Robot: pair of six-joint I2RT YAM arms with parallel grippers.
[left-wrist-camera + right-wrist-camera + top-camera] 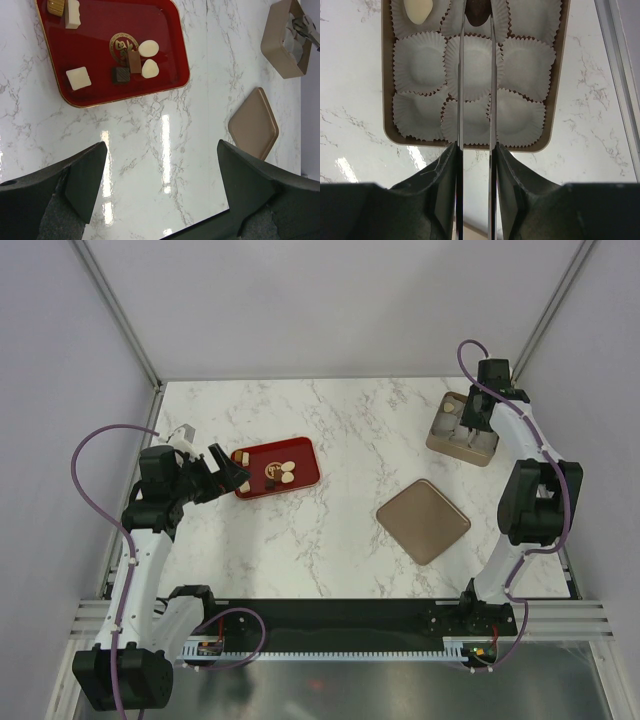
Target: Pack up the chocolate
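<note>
— Right wrist view first: what do we find between the fingers (pixel 459 75)?

— We see a dark piece (pixel 478 14) of chocolate filling the narrow gap at their far end. The right gripper (pixel 470 420) pinches it at the middle paper cup of the box's (pixel 387 100) farthest row. We cannot tell whether it already sits in the cup.

— And beside it?

— A cream piece (pixel 417 10) lies in the cup to its left, apart from the fingers. The two nearer rows of paper cups (pixel 420 62) are bare paper.

— Where do we stand on the other side?

— Our left gripper (pixel 161 145) is spread wide above the marble table (pixel 210 75), holding nothing. The red tray (pixel 100 30) lies just ahead of its fingertips, and the loose pieces (pixel 148 48), cream and brown, rest on it, touched by neither finger.

— The lid (pixel 253 125)?

— We see it flat on the table, apart from both the tray and the box.
</note>
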